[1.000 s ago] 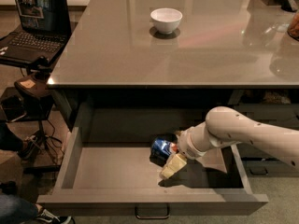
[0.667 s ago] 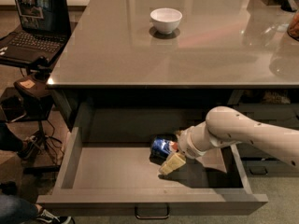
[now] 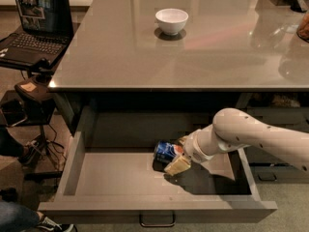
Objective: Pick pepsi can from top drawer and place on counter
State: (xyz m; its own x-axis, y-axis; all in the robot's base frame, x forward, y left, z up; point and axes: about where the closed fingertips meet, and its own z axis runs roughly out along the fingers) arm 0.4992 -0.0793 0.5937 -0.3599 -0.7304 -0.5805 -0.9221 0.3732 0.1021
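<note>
Inside the open top drawer (image 3: 112, 179), right of its middle, the tilted pepsi can (image 3: 165, 151) is not yet held by the gripper (image 3: 176, 154), which is closing around it, while a white bowl (image 3: 171, 21) is seen on the counter (image 3: 120, 52) above.

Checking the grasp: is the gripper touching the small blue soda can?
Cannot tell. Camera view: gripper, inside grey drawer, overlaps blue can; neither gap nor contact shows.

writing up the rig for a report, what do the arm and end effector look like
The arm is a smooth, rounded white shell with a few small dark dots and no visible cables. It narrows to a white wrist collar. The end effector, down in the top drawer, is pale cream-tan and blocky.
</note>
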